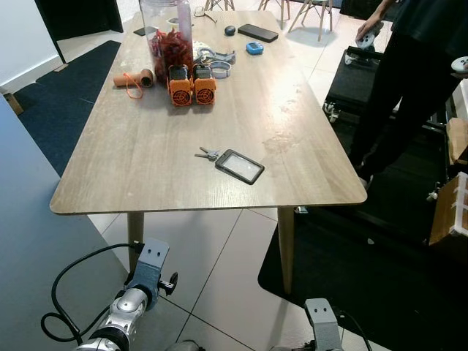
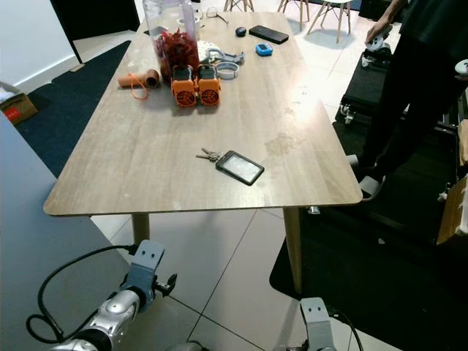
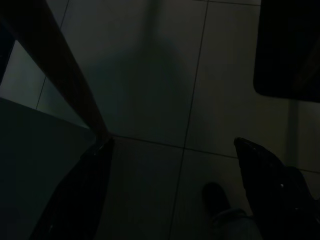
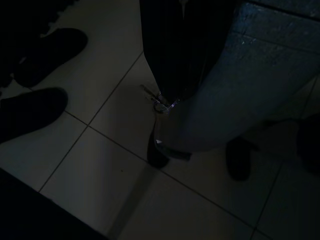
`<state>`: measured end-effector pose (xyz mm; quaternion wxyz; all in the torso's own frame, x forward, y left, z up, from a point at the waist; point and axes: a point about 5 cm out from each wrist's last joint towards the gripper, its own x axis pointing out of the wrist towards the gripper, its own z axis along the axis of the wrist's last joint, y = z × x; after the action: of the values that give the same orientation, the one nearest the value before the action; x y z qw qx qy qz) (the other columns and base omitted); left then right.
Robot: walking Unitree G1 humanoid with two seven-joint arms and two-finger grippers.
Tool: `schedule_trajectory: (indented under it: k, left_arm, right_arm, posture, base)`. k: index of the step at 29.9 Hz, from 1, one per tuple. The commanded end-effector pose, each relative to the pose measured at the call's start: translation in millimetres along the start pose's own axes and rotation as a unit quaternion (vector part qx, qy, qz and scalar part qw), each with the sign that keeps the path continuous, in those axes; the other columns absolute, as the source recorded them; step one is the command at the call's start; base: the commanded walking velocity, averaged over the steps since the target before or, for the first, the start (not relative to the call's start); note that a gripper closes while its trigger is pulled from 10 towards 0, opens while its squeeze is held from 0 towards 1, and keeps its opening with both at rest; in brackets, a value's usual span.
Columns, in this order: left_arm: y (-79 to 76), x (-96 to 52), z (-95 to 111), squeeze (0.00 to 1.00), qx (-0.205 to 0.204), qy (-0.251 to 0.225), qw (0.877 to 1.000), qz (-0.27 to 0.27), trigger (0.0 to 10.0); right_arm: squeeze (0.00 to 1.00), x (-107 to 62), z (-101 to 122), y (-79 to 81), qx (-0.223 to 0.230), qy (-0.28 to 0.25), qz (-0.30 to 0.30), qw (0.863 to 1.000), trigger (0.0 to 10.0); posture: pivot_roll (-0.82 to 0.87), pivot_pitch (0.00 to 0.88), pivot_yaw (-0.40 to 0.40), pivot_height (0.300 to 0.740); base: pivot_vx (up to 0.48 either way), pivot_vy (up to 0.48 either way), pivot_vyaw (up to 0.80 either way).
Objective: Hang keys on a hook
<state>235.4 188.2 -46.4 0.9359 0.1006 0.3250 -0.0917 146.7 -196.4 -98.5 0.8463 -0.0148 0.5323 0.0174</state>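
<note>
A small bunch of silver keys (image 1: 208, 153) lies on the wooden table (image 1: 146, 168), near its front edge. The keys touch a black card holder (image 1: 240, 166) on their right. The left arm hangs idle and the right arm is moving, both below the table's front edge, well short of the keys. The left arm (image 1: 139, 285) is at the lower left and the right arm (image 1: 322, 322) at the lower middle. In the dark left wrist view, my left gripper (image 3: 172, 195) is open over the floor tiles, with nothing between its fingers (image 3: 75, 200). The right wrist view is dim, with tiled floor and dark shapes.
At the table's far end are a clear jar (image 1: 167, 36) of red things, two orange devices (image 1: 192, 85), a cardboard roll (image 1: 134, 77) and a black phone (image 1: 257, 32). A person in black (image 1: 409, 80) stands at the right. A grey surface (image 1: 36, 241) lies on my left.
</note>
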Motion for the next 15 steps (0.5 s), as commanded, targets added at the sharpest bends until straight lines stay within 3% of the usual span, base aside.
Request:
schedule_trajectory:
  k: [1,3,5,6,8,10,15]
  left_arm:
    - [2.0,-1.2,-3.4,0.00,0.000,0.008,1.000,0.002,10.0]
    - [2.1,-1.2,-3.3,0.00,-0.002,0.007,1.000,0.002,10.0]
    - [2.3,-1.2,-3.1,0.00,-0.005,0.006,1.000,0.003,10.0]
    - [2.3,-1.2,-3.1,0.00,-0.005,0.006,1.000,0.003,10.0]
    - [3.1,-1.2,-2.9,0.00,-0.010,0.005,1.000,0.005,10.0]
    - [3.4,-1.3,-2.8,0.00,-0.010,0.005,1.000,0.006,10.0]
    - [3.1,-1.1,-2.6,0.00,-0.008,0.005,1.000,0.004,10.0]
  right_arm:
    - [0.00,-2.5,-3.6,-15.9,-0.030,0.009,-0.058,0.998,10.0]
    - [0.00,-4.9,2.5,-29.2,-0.026,-0.014,-0.104,0.994,10.0]
    - [0.00,-6.5,15.0,-35.1,-0.001,-0.062,-0.118,0.991,10.0]
    - [0.00,-6.5,15.0,-35.1,-0.001,-0.062,-0.118,0.991,10.0]
    - [0.00,-11.7,38.0,-43.7,0.002,-0.148,-0.139,0.979,10.0]
    - [0.00,-16.4,50.3,-50.3,-0.006,-0.192,-0.157,0.969,10.0]
    - [0.00,-20.9,59.2,-58.4,-0.008,-0.219,-0.182,0.959,10.0]
  posture:
    - [0.06,0.062,0.007,0.740]
    - [0.07,0.063,0.007,0.740]
    - [0.07,0.062,0.007,0.740]
    - [0.07,0.062,0.007,0.740]
    - [0.07,0.063,0.006,0.740]
    - [0.06,0.063,0.009,0.740]
    - [0.06,0.063,0.010,0.740]
  base:
    - [0.000,0.000,0.00]
    - [0.000,0.000,0.00]
    - [0.000,0.000,0.00]
    - [0.000,0.000,0.00]
    - [0.000,0.000,0.00]
    - [0.000,0.000,0.00]
    - [0.000,0.000,0.00]
